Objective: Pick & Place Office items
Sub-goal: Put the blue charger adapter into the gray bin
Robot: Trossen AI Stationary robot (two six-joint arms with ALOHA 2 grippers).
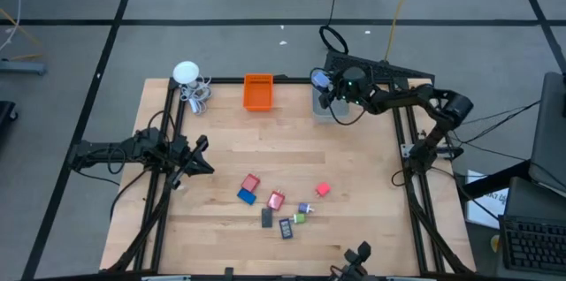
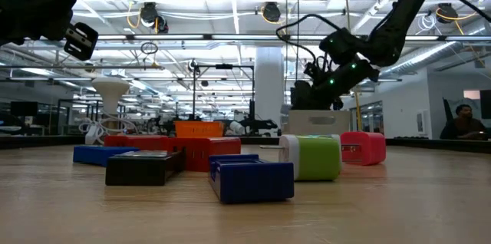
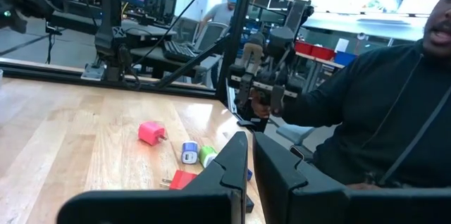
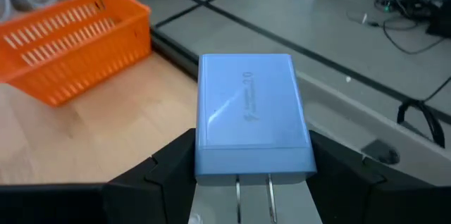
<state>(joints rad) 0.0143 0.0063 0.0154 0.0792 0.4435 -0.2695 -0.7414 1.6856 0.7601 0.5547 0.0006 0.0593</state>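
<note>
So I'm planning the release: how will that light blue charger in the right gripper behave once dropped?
The light blue charger looks like a rigid, boxy block, so probably stiff and unlikely to roll. Its smooth glossy face may slip in the right gripper. Its protruding prongs could make it land tilted.

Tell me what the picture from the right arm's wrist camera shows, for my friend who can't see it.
The right hand holds a light blue charger block between its two dark fingers, with the metal prongs pointing back toward the camera. Behind it, an orange basket sits on the wooden table near its edge, with grey floor beyond.
</note>
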